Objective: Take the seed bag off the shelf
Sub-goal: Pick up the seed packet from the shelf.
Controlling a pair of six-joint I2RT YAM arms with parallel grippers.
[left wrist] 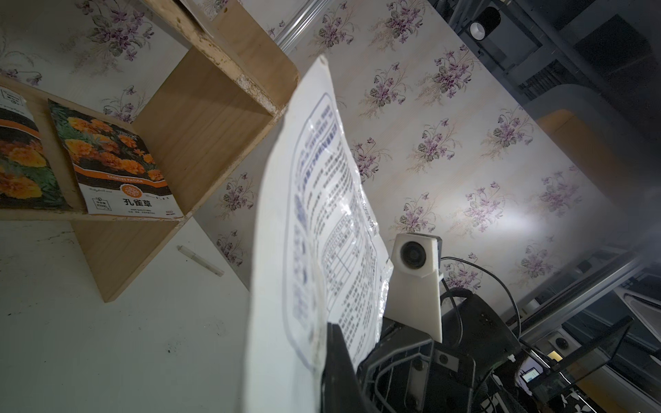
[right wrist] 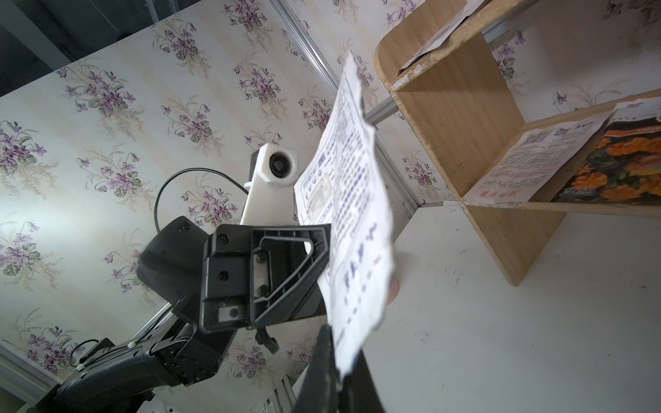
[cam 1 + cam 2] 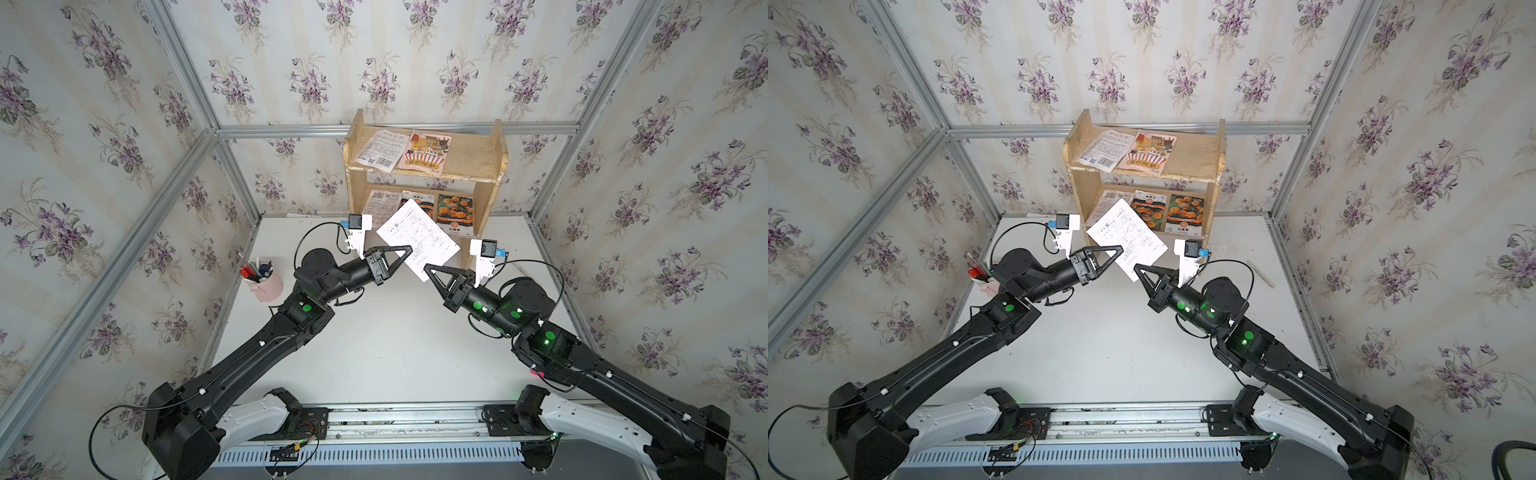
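The seed bag point(image 3: 417, 239) point(image 3: 1127, 241), white with blue print, hangs tilted in the air in front of the shelf's lower tier. My left gripper point(image 3: 408, 250) point(image 3: 1120, 249) is shut on its left edge, and my right gripper point(image 3: 427, 268) point(image 3: 1136, 268) is shut on its near corner. The left wrist view has the seed bag point(image 1: 322, 214) running down into my left gripper point(image 1: 327, 334). In the right wrist view the seed bag point(image 2: 357, 221) enters my right gripper point(image 2: 334, 345). The shelf point(image 3: 495, 160) point(image 3: 1219, 153) point(image 1: 214, 107) point(image 2: 458, 107), of light wood with two tiers, stands against the back wall.
Two seed packets point(image 3: 424, 151) lie on the shelf's top tier and several more, one with orange flowers point(image 3: 455, 212), on the lower tier. A pink cup of pens point(image 3: 264, 282) stands at the table's left edge. A white pen point(image 3: 1260, 274) lies right of the shelf. Wallpapered walls enclose the table.
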